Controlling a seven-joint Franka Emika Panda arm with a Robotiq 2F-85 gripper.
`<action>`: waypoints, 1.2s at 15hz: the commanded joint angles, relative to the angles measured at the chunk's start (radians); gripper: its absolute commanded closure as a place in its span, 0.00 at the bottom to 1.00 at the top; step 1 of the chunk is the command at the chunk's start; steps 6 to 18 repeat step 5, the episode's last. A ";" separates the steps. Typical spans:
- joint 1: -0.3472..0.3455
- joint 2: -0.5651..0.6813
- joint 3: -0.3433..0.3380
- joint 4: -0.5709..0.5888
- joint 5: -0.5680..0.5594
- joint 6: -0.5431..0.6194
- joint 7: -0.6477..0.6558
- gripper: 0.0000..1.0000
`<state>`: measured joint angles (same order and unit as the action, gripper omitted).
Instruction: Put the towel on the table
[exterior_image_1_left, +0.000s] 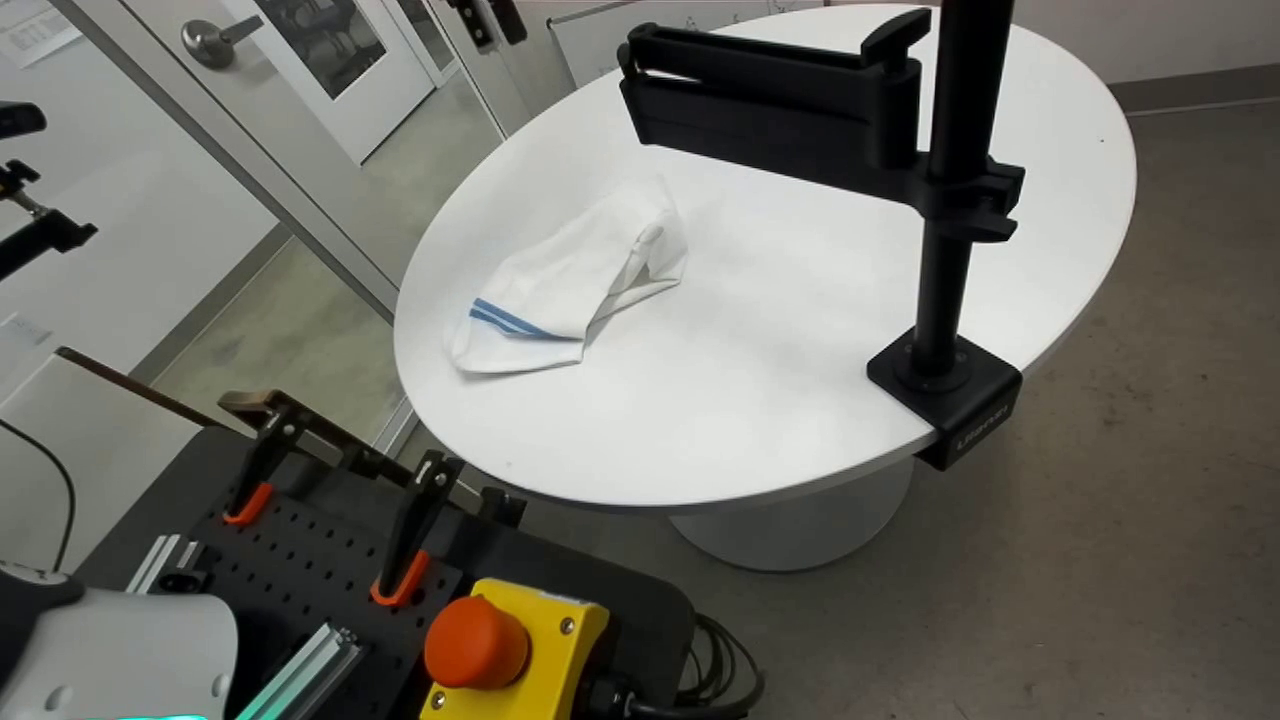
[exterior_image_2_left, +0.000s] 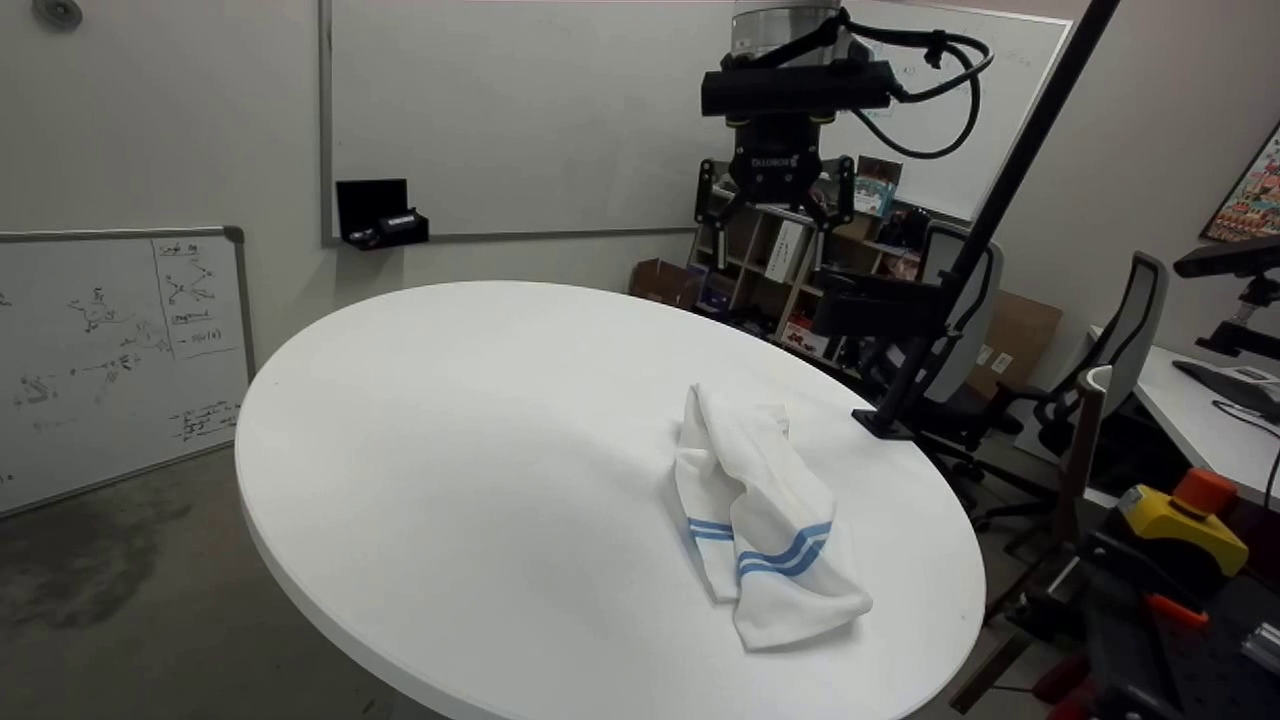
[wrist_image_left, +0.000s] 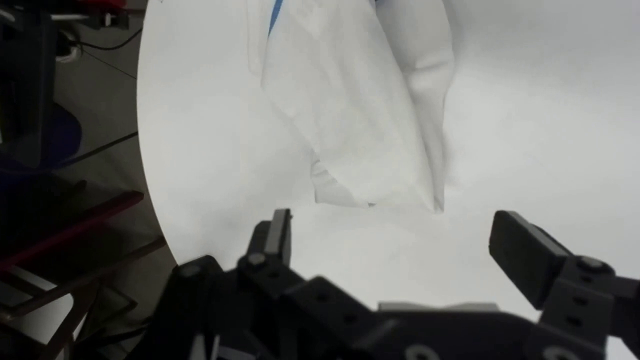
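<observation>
Dish towel (exterior_image_2_left: 785, 500): white with paired blue stripes, lying folded and rumpled on the round white tabletop (exterior_image_2_left: 470, 450); in an exterior view it sits to the right, narrow end toward the far side, striped end near.
Hand (exterior_image_2_left: 770, 252): up in the air, pointing down, apart from the dish towel; its two fingers (wrist_image_left: 274, 237) stand spread wide, and in the wrist view I see pale tabletop between them.
Towel's plain end: in the wrist view it shows ahead of the gap between the fingertips, the rest of the cloth running to the far side.
Pole mount (exterior_image_1_left: 943, 290): black, clamped to the tabletop's edge; in an exterior view it rises on the right, its folded arm (exterior_image_1_left: 760, 130) reaching left above the surface, and the dish towel lies left of the pole, apart from it.
Emergency-stop box (exterior_image_1_left: 555, 640): yellow with a red-orange button (exterior_image_1_left: 475, 642), on the near side, beside a black pegboard (exterior_image_1_left: 310, 560) with two black clamps (exterior_image_1_left: 415, 515) along its far edge.
Large whiteboard (exterior_image_2_left: 530, 110): on the far side; a smaller, scribbled-on whiteboard (exterior_image_2_left: 120, 350) stands low at the left.
Bookcase (exterior_image_2_left: 745, 265): past the hand; office chairs (exterior_image_2_left: 1130, 315) are to its right.
Past the rim: on the left in the wrist view, a red bar (wrist_image_left: 75, 227); the rest is too dark and blurred for me to name.
</observation>
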<state>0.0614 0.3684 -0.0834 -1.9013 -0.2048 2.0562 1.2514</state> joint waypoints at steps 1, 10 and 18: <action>0.005 -0.001 -0.006 0.001 0.002 -0.002 -0.002 0.00; 0.004 0.013 -0.010 0.001 0.002 -0.001 -0.002 0.00; 0.004 0.013 -0.010 0.001 0.002 -0.001 -0.002 0.00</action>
